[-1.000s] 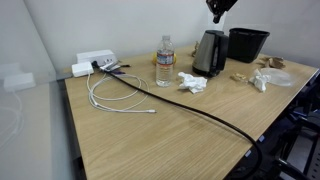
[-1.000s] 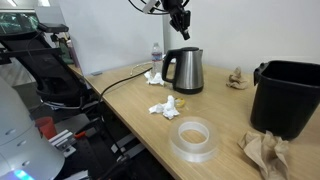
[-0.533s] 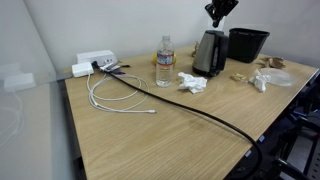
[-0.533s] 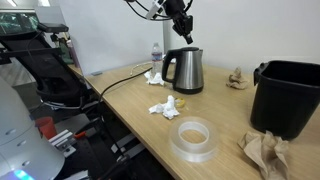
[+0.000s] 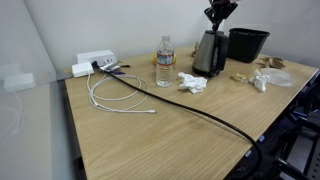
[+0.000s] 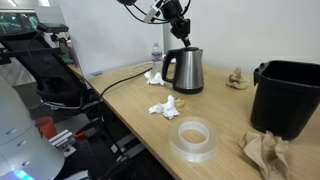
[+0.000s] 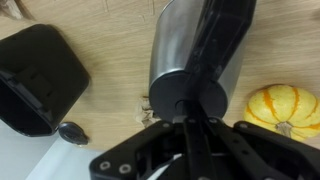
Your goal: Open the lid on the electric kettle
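The electric kettle (image 5: 209, 52) is a brushed-steel jug with a black handle and stands upright at the far side of the wooden table; it also shows in an exterior view (image 6: 185, 70). From the wrist view I look straight down on the electric kettle (image 7: 178, 40) and its round black lid (image 7: 190, 98), which lies flat and shut. My gripper (image 5: 217, 24) hangs just above the lid, fingers together and holding nothing. It shows in an exterior view (image 6: 183, 38) and the wrist view (image 7: 190, 128).
A black bin (image 5: 247, 44) stands close beside the kettle (image 6: 287, 95) (image 7: 40, 80). A water bottle (image 5: 165, 62), crumpled tissue (image 5: 191, 83), white cables (image 5: 120, 98) and a tape roll (image 6: 194, 138) lie on the table. A small yellow gourd (image 7: 280, 105) sits near the kettle.
My gripper has come down, from above the kettle to just over its lid. The kettle and lid have not moved.
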Controlling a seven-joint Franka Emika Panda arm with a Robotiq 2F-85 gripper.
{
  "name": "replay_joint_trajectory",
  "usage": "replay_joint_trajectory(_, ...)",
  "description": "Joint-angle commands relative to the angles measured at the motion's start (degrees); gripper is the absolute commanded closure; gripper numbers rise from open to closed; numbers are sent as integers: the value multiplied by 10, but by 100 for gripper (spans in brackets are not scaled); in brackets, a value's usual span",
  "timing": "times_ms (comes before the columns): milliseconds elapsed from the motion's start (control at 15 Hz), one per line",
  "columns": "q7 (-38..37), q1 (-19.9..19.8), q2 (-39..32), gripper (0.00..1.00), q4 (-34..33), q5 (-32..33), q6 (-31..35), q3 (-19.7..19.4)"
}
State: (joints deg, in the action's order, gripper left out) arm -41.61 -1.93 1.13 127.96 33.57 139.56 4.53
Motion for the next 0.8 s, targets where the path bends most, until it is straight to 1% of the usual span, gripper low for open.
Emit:
replay_joint_trajectory(0, -33, 7, 3, 100, 3, 46, 13, -12)
replay_joint_trajectory(67, -40, 7, 2, 100, 2, 56, 13, -13)
replay_joint_trajectory(733, -48, 13, -5, 100, 3, 80, 15, -15)
